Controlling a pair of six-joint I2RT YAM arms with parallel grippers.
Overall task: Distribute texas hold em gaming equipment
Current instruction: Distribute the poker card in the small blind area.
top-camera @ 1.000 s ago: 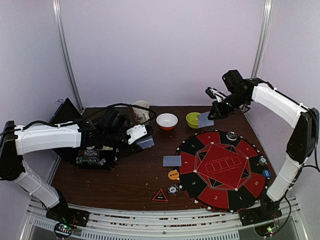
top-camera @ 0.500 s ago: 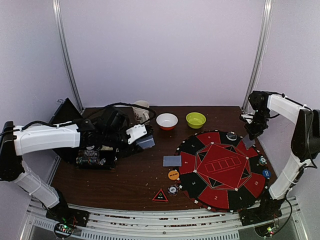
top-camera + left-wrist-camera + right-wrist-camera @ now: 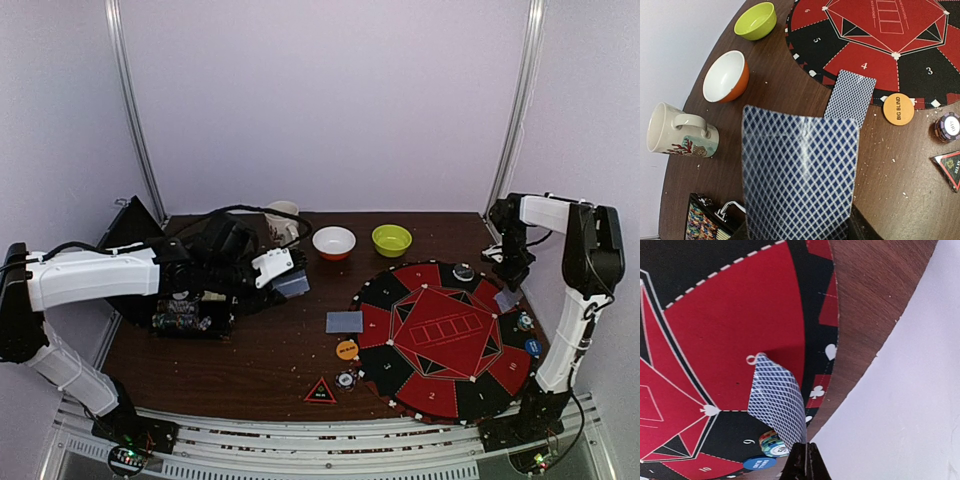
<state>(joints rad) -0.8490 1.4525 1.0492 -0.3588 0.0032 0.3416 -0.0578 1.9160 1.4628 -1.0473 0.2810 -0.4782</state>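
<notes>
Within the last second the right arm has swung from high over the back of the tabletop [image 3: 260, 355], near the green bowl [image 3: 391, 239], down to the right-hand rim of the round mat [image 3: 445, 345]. The right fingers [image 3: 797, 466] are pinched fully together on the near edge of one blue-backed playing card [image 3: 776, 400], which curls away from them. The card's far corner looks to be touching, or just above, a red seat segment, close to a small chip stack [image 3: 771, 442] and the Small Blind disc [image 3: 759, 463]. The card is not yet released, so this seat's deal is probably a moment from done. The left arm has not moved. The left fingers [image 3: 272, 268] stand part-open around the deck [image 3: 800, 175], held above the tabletop to the left of the mat. A dealt card [image 3: 344, 321] lies at the mat's left rim, with the Big Blind disc [image 3: 347, 350] just in front of it.
</notes>
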